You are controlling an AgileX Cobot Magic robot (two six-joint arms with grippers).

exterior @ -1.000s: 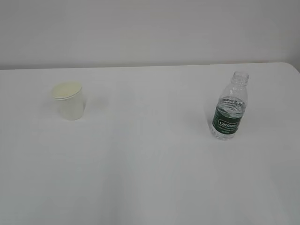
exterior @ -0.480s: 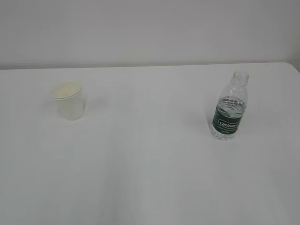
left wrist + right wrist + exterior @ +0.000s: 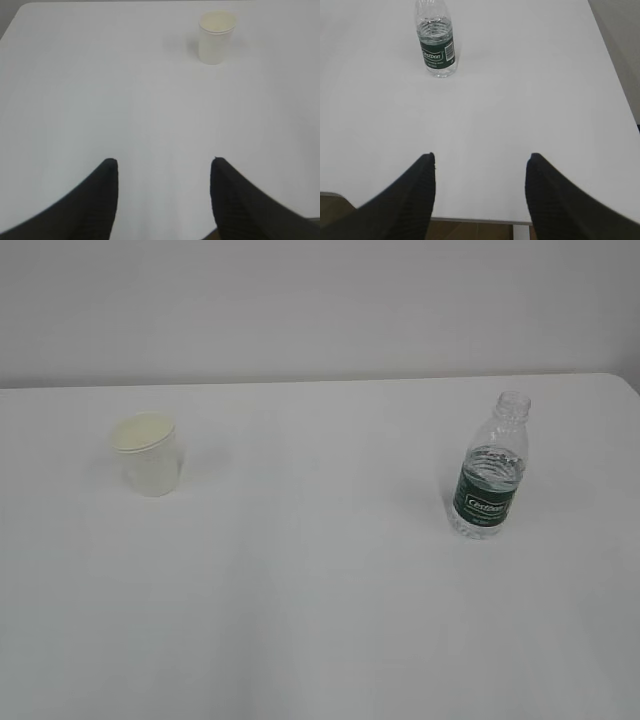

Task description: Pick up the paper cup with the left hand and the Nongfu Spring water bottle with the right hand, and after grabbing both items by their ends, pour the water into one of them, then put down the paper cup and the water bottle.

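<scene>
**Cup and bottle stand untouched, both grippers held back with jaws apart**

The small white tapered paper cup (image 3: 147, 455) stands upright on the far left of the white table (image 3: 320, 620), its cream inside showing. Well apart on the right, the clear ribbed plastic water bottle with a dark green label (image 3: 490, 470) stands upright, capless, partly filled.

The left black two-finger gripper (image 3: 164, 167) hovers well above the near table, pointing forward, the cup far ahead and slightly right; its jaws are spread and empty. The right black gripper (image 3: 480, 161) hangs over the near table edge, jaws likewise parted, gripping nothing, the bottle far ahead to its left.
</scene>
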